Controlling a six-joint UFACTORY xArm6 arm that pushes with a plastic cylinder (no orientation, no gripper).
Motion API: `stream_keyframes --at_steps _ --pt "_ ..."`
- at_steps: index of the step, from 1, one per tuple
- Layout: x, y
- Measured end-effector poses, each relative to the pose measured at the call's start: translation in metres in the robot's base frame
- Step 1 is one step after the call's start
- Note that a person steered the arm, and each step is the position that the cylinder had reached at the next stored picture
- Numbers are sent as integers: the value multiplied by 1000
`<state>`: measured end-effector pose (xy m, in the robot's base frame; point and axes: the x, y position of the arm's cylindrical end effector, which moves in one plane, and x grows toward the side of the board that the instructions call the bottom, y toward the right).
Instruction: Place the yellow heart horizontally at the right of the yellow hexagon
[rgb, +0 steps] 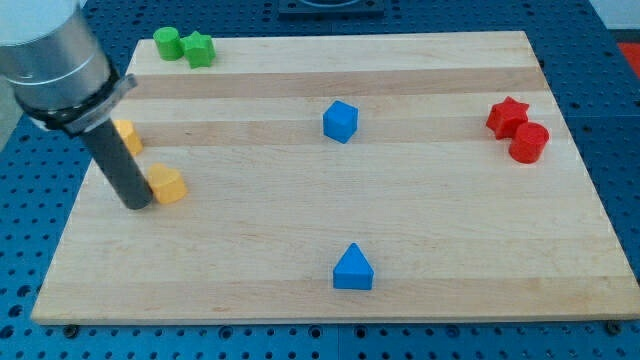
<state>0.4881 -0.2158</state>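
Note:
The yellow heart lies on the wooden board near its left edge. My tip stands right against the heart's left side. The yellow hexagon sits just above, toward the view's top, partly hidden behind my dark rod. The heart is below and slightly right of the hexagon.
A green cylinder and a green star sit at the top left. A blue cube is near the top centre and a blue triangle at the bottom centre. A red star and red cylinder are at the right.

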Motion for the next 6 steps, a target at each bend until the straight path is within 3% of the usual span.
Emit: stream_keyframes --at_steps 3,6 --pt "-27 72" --pt "-101 103"
